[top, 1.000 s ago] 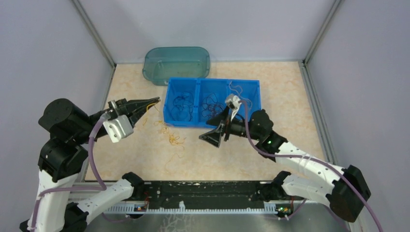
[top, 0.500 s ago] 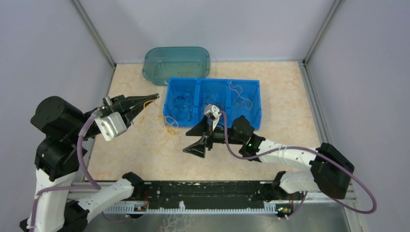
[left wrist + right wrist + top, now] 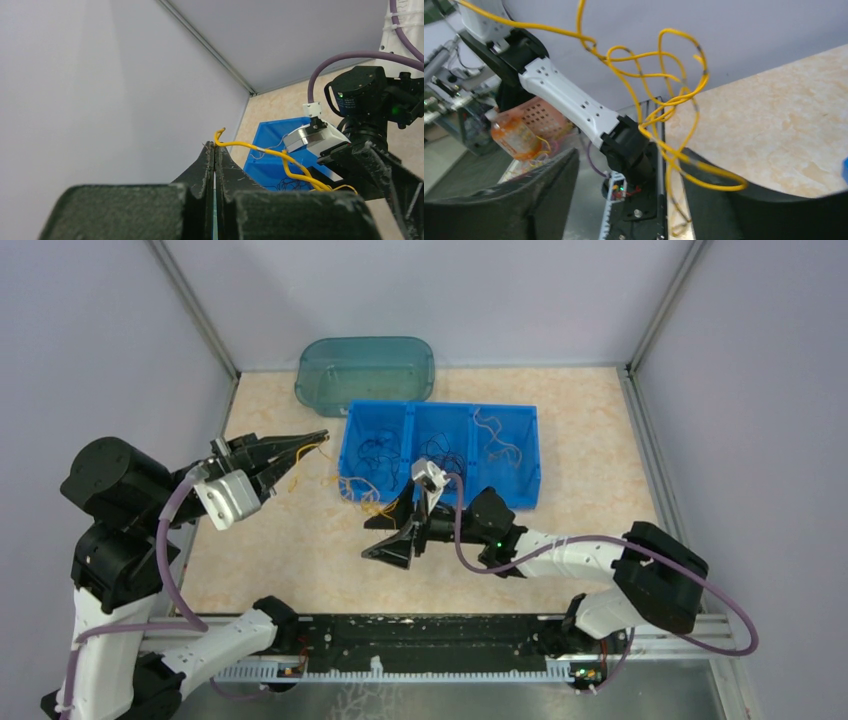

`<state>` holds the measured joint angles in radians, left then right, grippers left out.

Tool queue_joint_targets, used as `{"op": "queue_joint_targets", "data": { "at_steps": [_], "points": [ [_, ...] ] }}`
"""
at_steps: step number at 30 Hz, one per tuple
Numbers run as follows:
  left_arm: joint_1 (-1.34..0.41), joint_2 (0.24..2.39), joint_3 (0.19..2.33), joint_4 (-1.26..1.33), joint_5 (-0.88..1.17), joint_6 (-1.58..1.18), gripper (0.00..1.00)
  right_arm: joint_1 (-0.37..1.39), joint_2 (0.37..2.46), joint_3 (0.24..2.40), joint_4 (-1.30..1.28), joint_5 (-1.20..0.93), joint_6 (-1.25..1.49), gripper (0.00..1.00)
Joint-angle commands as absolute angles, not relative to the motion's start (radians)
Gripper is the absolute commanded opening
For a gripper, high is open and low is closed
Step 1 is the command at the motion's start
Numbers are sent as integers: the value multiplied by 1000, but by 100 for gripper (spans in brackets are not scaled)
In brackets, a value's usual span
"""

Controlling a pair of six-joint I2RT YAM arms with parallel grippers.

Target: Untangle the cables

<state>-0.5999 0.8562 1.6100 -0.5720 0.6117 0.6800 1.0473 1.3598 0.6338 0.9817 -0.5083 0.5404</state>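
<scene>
Left gripper: the left gripper [image 3: 320, 440] has its jaws pressed together, and the left wrist view [image 3: 215, 149] shows them pinching one end of the yellow cable [image 3: 280, 159], with a short hooked tip sticking up past the fingertips.
Right gripper: the right gripper [image 3: 386, 533] has its jaws spread wide and clamps nothing; it sits well above the table, just in front of the bin's near left corner.
Yellow cable: it runs from the left fingertips across to a tangle of loops [image 3: 365, 502] by the right gripper. In the right wrist view the loops [image 3: 664, 75] hang between the open fingers and one loop lies across a finger; whether it touches is unclear.
Other cables: dark cables [image 3: 378, 452] lie in the left compartment of the bin, black ones [image 3: 440, 452] in the middle, and pale orange ones [image 3: 495, 445] in the right.
Bin: a blue bin [image 3: 528, 455] with three compartments stands mid-table.
In the way: the right wrist's camera block [image 3: 428, 472] covers part of the middle compartment's near wall from above, and in the left wrist view the right gripper [image 3: 370, 165] hides much of the bin.
Behind: a teal see-through tub [image 3: 365, 375] lies just past the bin, near the back wall.
Surface: a beige, marble-patterned table [image 3: 600, 440].
Room: plain pale lilac walls [image 3: 430, 290] on three sides, with metal posts in the back corners.
</scene>
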Motion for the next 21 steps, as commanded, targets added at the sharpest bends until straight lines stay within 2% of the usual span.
{"op": "queue_joint_targets", "data": {
  "at_steps": [1, 2, 4, 10, 21],
  "points": [
    [-600, 858, 1641, -539, 626, 669, 0, 1060, 1386, 654, 1160, -473, 590, 54],
    [-600, 858, 1642, -538, 625, 671, 0, 1060, 1391, 651, 1174, -458, 597, 32],
    [-598, 859, 1645, -538, 620, 680, 0, 1060, 1388, 633, 1190, -406, 601, 2],
    [-598, 850, 1652, -510, 545, 790, 0, 1057, 1295, 508, 1172, -246, 565, 0],
    [-599, 829, 1676, -347, 258, 1023, 0, 1023, 1003, 308, 927, 58, 516, 0]
  ]
}}
